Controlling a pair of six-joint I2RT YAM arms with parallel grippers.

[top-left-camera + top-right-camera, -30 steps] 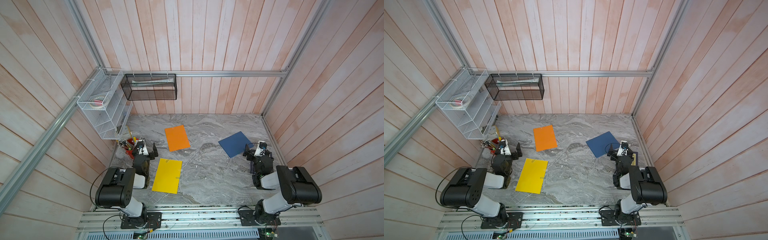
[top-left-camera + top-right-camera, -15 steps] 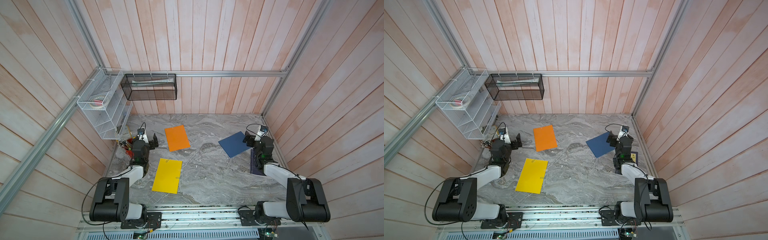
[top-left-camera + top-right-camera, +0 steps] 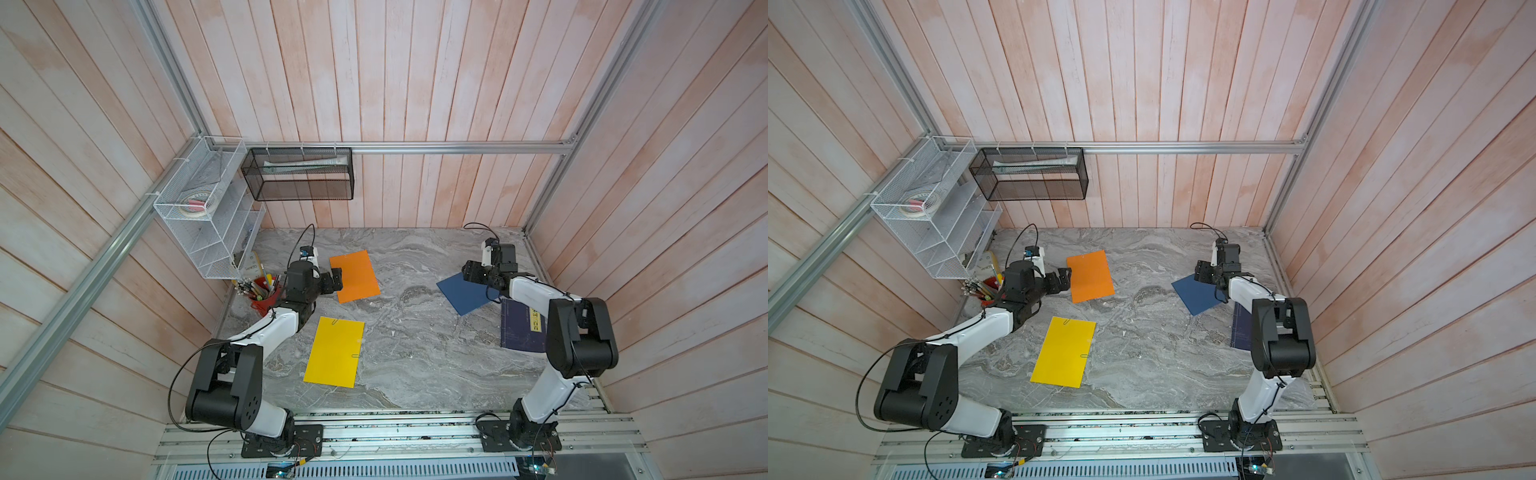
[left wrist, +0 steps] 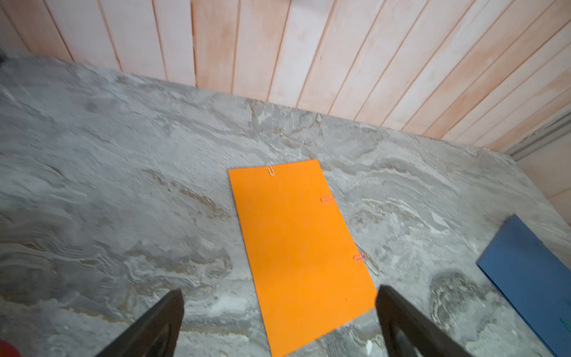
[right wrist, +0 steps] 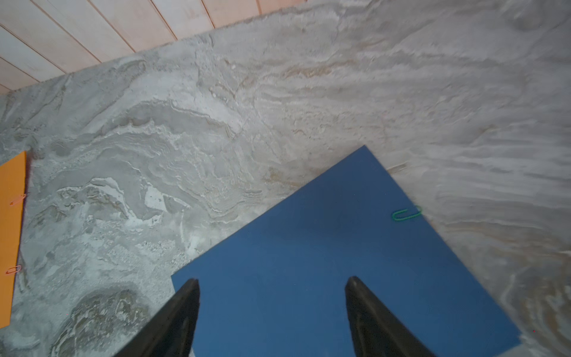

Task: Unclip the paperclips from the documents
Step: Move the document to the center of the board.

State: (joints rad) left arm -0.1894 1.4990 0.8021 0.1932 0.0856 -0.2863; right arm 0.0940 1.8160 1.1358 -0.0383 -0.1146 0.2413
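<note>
Three documents lie flat on the marble table: an orange sheet point(image 3: 354, 276) point(image 4: 299, 247), a yellow sheet point(image 3: 334, 353) point(image 3: 1064, 353) and a dark blue sheet point(image 3: 467, 293) point(image 5: 340, 262). The orange one carries a silver paperclip point(image 4: 271, 169) and two pink paperclips point(image 4: 327, 198) on its edges. A green paperclip point(image 5: 406, 214) sits on the blue sheet's edge. Small wire clips point(image 3: 332, 320) also mark the yellow sheet. My left gripper point(image 3: 334, 280) point(image 4: 279, 290) hangs open over the orange sheet's near corner. My right gripper point(image 3: 471, 271) point(image 5: 273, 279) hovers open above the blue sheet, holding nothing.
A red pen holder point(image 3: 262, 293) full of pens stands beside the left arm. A navy book point(image 3: 521, 328) lies under the right arm by the right wall. A white wire rack point(image 3: 208, 216) and a black mesh basket point(image 3: 299, 174) hang on the walls.
Both arms have unfolded and reached away from the front rail: the left gripper to the orange sheet's edge, the right gripper out over the blue sheet.
</note>
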